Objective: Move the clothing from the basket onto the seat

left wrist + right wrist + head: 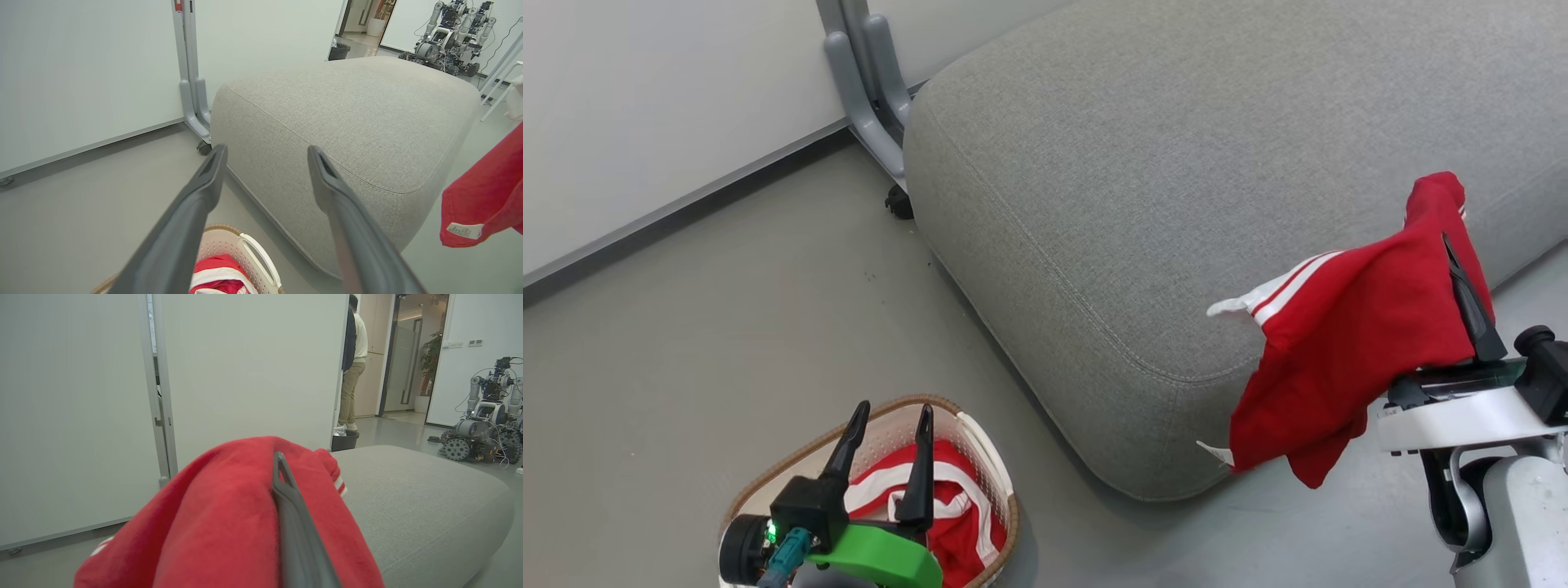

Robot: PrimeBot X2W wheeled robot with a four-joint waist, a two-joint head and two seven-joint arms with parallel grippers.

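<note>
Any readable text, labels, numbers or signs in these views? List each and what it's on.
Nothing can be quoted; no text is legible.
white tag on the lifted red garment: printed lines, too small to read.
red sticker at the top of the partition post: blurred, unreadable.
wall plates by the doorway: too small to tell any marking.

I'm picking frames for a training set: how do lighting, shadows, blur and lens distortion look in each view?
Head view: soft even light, no glare, only a faint shadow along the seat and beside the basket. Left wrist view: wide-angle stretch makes the left fingers loom large and slightly soft. Right wrist view: the red garment is blurred close to the lens; the wheeled robot behind is sharper.
</note>
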